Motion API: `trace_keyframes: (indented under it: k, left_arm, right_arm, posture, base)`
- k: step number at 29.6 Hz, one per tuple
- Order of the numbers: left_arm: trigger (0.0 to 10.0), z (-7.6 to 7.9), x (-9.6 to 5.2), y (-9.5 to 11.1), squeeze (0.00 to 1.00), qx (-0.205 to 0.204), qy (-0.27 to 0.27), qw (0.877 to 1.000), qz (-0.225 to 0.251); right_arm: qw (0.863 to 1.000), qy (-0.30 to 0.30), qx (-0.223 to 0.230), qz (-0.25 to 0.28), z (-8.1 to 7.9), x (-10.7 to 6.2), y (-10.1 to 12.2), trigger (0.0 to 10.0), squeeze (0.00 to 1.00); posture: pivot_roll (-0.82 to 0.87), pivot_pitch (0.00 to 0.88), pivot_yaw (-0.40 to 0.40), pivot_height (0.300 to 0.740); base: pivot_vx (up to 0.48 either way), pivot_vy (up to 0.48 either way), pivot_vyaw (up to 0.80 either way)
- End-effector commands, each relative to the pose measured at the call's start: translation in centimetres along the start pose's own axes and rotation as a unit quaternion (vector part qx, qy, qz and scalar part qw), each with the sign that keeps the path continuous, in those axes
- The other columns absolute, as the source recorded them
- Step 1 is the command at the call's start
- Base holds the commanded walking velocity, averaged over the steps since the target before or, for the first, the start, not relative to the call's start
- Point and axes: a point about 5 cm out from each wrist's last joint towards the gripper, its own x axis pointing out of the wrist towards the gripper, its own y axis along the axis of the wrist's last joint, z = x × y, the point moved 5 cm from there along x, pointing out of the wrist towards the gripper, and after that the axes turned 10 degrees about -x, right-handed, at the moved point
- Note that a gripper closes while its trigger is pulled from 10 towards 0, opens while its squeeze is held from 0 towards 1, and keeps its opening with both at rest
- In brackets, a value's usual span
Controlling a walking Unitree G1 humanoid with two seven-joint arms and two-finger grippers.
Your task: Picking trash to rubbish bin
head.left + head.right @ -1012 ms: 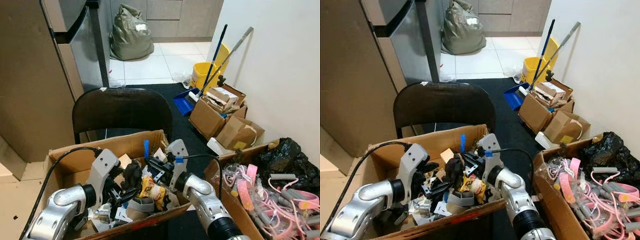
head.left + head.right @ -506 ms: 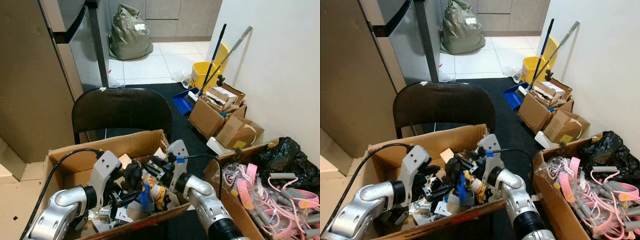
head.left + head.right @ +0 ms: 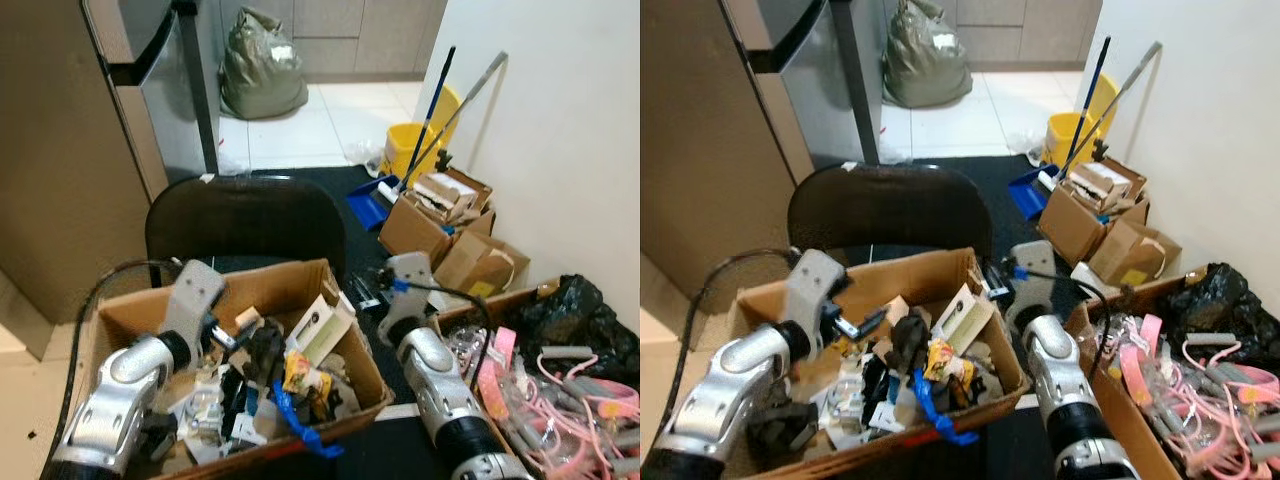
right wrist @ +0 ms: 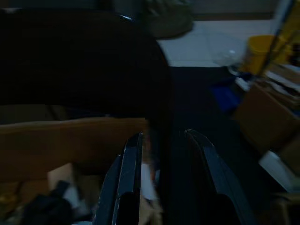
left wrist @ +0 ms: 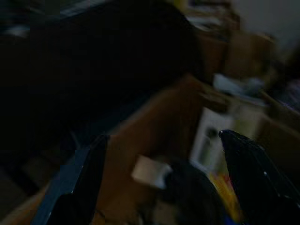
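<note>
A cardboard box (image 3: 300, 278) in front of me holds mixed trash: a white card (image 3: 322, 325), a yellow wrapper (image 3: 300, 374), black scraps (image 3: 265, 350) and a blue strip (image 3: 302, 428) draped over the front wall. My left gripper (image 3: 858, 325) hovers over the box's left half, open; in the left wrist view (image 5: 164, 138) its fingers are spread wide above a small white piece (image 5: 150, 171). My right gripper (image 3: 992, 284) is open at the box's far right corner. In the right wrist view (image 4: 163, 135) nothing lies between its fingers.
A black chair (image 3: 245, 215) stands just behind the box. At my right is a box of pink items (image 3: 560, 390) with a black bag (image 3: 570, 310). Farther off are cardboard boxes (image 3: 440, 215), a yellow mop bucket (image 3: 410, 145), a green sack (image 3: 262, 65) and a fridge (image 3: 150, 90).
The left gripper has drawn up out of the trash; it went left and back, the right to the box's right corner. The blue strip now hangs over the front wall.
</note>
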Motion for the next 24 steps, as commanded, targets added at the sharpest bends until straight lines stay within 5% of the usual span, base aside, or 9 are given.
trace_keyframes:
  k: [1,8,24]
  left_arm:
    - [10.0,-0.7,0.1,-0.2,0.00,-0.032,0.049,0.998,0.009]
    - [10.0,1.0,0.3,-1.9,0.00,0.010,0.032,0.999,-0.018]
    - [10.0,1.7,0.7,-2.2,0.00,0.032,0.035,0.999,-0.019]
  right_arm:
    - [1.000,-0.017,0.006,-0.022,0.3,-0.9,-1.6,10.0,0.00]
    - [0.997,-0.048,0.028,-0.059,0.5,-2.2,-3.7,10.0,0.00]
    - [0.995,-0.070,0.034,-0.066,0.8,-3.2,-4.4,10.0,0.00]
  posture:
    - [0.06,0.111,-0.008,0.740]
    - [0.05,0.108,-0.004,0.740]
    - [0.05,0.090,-0.001,0.740]
  base:
    - [0.000,0.000,0.00]
    - [0.000,0.000,-0.08]
    - [0.000,0.000,-0.80]
